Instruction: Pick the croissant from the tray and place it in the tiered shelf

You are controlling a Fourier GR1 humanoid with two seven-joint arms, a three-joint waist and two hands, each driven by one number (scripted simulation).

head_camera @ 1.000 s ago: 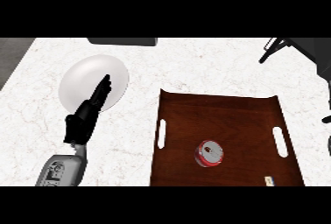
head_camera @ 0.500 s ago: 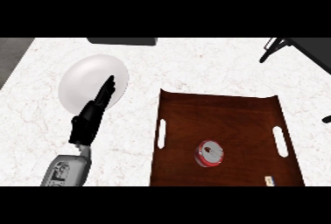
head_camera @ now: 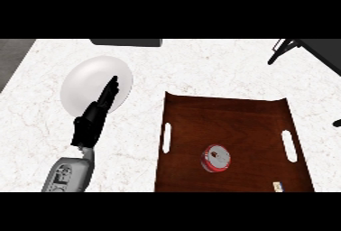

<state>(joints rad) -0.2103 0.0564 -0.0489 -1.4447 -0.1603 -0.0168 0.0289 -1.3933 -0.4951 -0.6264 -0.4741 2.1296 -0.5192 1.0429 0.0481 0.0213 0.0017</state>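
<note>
The straight fingers of the black left hand (head_camera: 93,119) lie across the white round plate (head_camera: 83,83) and hide a strip of its right side. Its grey forearm (head_camera: 68,173) is cut off by the lower edge of the head view. The dark brown wooden tray (head_camera: 230,117) with white slot handles also runs out at that lower edge, so its near rim cannot be seen. The small round red-and-white item (head_camera: 216,158) on the tray is too small to identify. A tiny pale mark (head_camera: 278,185) beside the tray's lower right corner is unreadable. The dark flat object (head_camera: 126,42) at the top edge and the black frame (head_camera: 313,49) at the top right are both cropped
</note>
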